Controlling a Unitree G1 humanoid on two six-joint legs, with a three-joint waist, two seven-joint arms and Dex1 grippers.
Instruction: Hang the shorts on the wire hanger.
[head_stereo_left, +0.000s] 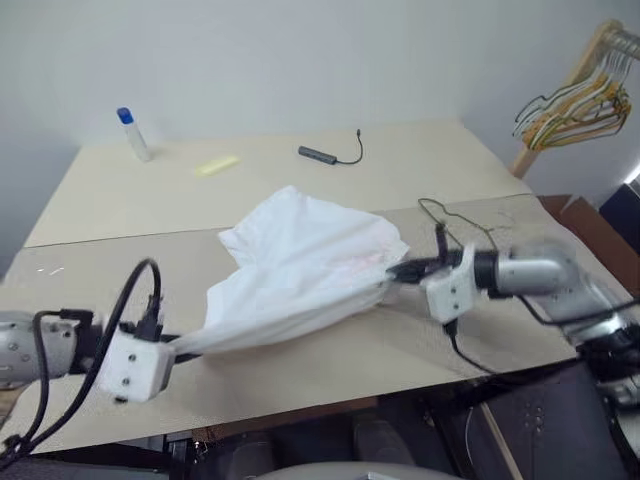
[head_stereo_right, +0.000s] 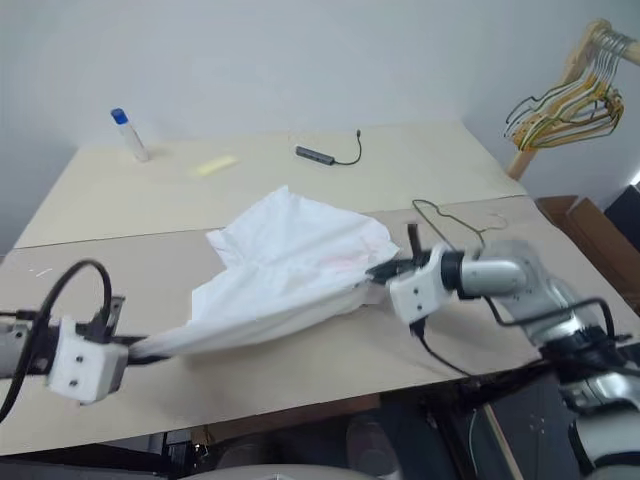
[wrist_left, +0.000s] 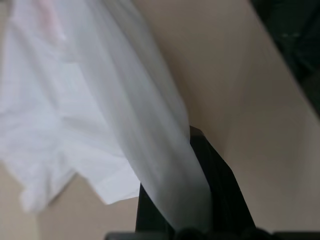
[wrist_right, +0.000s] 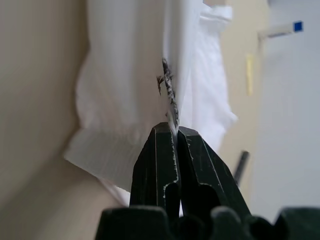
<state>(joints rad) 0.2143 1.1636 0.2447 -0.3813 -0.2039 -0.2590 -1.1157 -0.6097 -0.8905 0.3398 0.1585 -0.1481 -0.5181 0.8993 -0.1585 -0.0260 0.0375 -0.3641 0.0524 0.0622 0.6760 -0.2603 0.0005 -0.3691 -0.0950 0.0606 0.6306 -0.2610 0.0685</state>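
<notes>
Shorts (head_stereo_left: 300, 270) mid-table, stretched between both arms. L gripper (head_stereo_left: 178, 345) at 8 o'clock pinched on one end; R gripper (head_stereo_left: 400, 272) at 3 o'clock clamped on hem. Probably spreading fabric for threading onto wire hanger (head_stereo_left: 455, 222), just behind R gripper.

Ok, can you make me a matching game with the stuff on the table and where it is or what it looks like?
Things:
1. shorts
2. wire hanger
3. bottle
4. bunch of hangers

Descriptions:
A. blue cap, standing at the table's far left
B. lying flat on the table by the right gripper
C. white, stretched between both grippers
D. hung on a wooden rack, off the table

Pairs: 1-C, 2-B, 3-A, 4-D
</notes>
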